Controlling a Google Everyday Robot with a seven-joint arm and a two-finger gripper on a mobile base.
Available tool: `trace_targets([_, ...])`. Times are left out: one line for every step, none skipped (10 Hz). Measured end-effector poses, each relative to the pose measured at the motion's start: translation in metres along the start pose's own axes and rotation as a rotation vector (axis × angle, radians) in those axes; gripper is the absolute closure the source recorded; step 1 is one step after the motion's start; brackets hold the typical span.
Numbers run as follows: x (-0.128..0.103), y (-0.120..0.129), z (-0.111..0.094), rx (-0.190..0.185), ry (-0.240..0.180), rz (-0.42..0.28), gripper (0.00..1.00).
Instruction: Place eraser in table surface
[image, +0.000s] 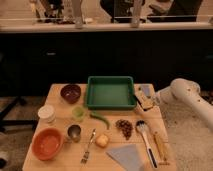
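Right of centre, the gripper (144, 102) is by the eraser (145, 90) — gripping or not, I cannot tell. It looks light and stiff — pinch its sides.

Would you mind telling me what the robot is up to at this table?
The robot's arm reaches in from the right, its gripper low over the wooden table surface beside the green tray. The small blue-grey eraser lies right by the gripper, near the table's edge. Whether it is gripped or already set down cannot be told.
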Motion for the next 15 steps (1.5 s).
trace_targets([0.001,-0.002,0.001,0.005,0.002,0.009,1.0])
trace_targets([0.003,-0.006,0.0,0.014,0.005,0.02,1.0])
trace_targets([0.005,-0.01,-0.001,0.022,0.008,0.031,1.0])
trace_targets([0.007,-0.013,-0.003,0.028,0.008,0.04,1.0])
trace_targets([0.008,-0.016,-0.004,0.032,0.009,0.047,1.0])
trace_targets([0.008,-0.018,-0.005,0.035,0.009,0.051,1.0])
trace_targets([0.011,-0.02,-0.005,0.038,0.012,0.058,1.0])
trace_targets([0.012,-0.022,-0.005,0.039,0.013,0.062,1.0])
trace_targets([0.016,-0.024,-0.005,0.04,0.016,0.07,1.0])
trace_targets([0.022,-0.028,-0.005,0.042,0.019,0.082,1.0])
trace_targets([0.026,-0.032,-0.005,0.043,0.022,0.091,1.0])
trace_targets([0.032,-0.036,-0.006,0.046,0.024,0.103,1.0])
trace_targets([0.036,-0.039,-0.006,0.047,0.027,0.113,1.0])
trace_targets([0.039,-0.042,-0.006,0.049,0.027,0.12,1.0])
trace_targets([0.043,-0.045,-0.005,0.05,0.028,0.13,1.0])
